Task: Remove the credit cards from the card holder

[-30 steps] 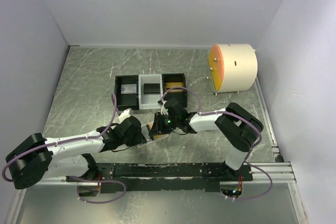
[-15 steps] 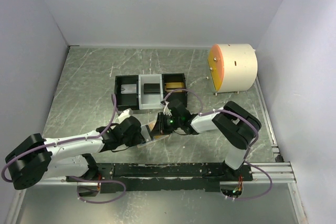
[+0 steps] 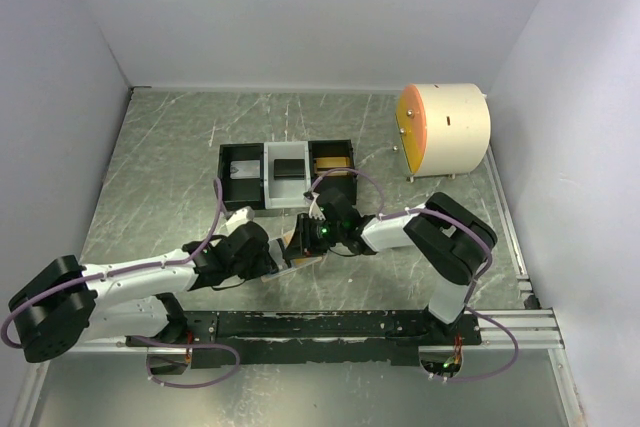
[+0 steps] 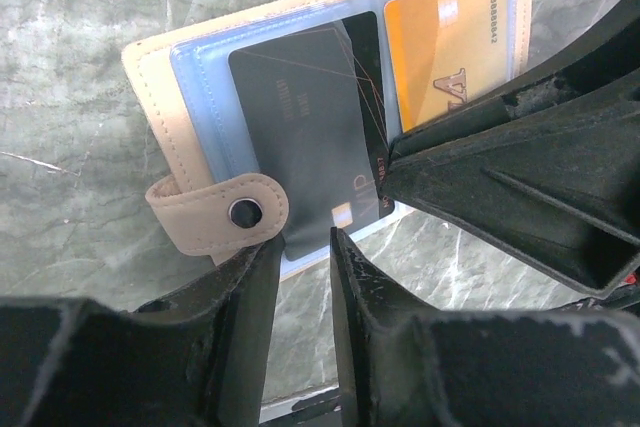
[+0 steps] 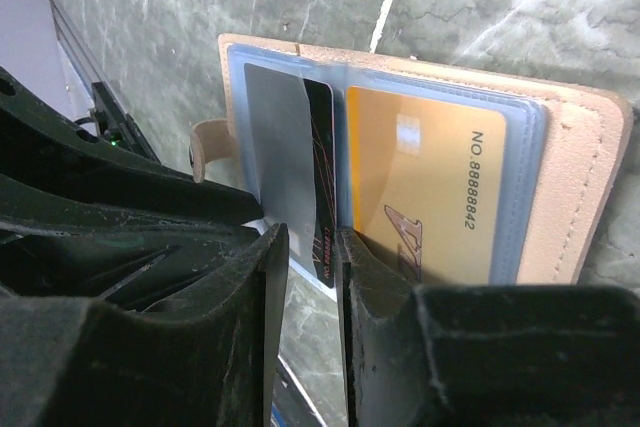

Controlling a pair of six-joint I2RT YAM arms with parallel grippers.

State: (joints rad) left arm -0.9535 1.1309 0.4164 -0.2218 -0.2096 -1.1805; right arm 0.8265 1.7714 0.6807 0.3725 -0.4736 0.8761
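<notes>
The card holder (image 3: 297, 249) lies opened between my two grippers, with a tan border (image 4: 150, 77) and pale blue slots. A black credit card (image 4: 300, 137) sits in the left slot beside the snap strap (image 4: 215, 212), its lower end near the holder's bottom edge. A gold credit card (image 4: 450, 47) fills the right slot. My left gripper (image 4: 305, 244) is narrowly open, its tips at the holder's lower edge under the black card. My right gripper (image 5: 312, 244) is also narrowly open, and the black card's (image 5: 285, 147) lower corner reaches between its tips, against the right finger. The gold card (image 5: 420, 177) shows beside it.
A three-compartment black-and-white tray (image 3: 267, 190) stands just behind the grippers with a card in each compartment. A white drum with an orange face (image 3: 445, 132) stands at the back right. The arms' mounting rail (image 3: 350, 325) runs along the near edge. Walls enclose the table.
The right arm has hardly moved over the holder. The left arm and the card holder stay where they were.
</notes>
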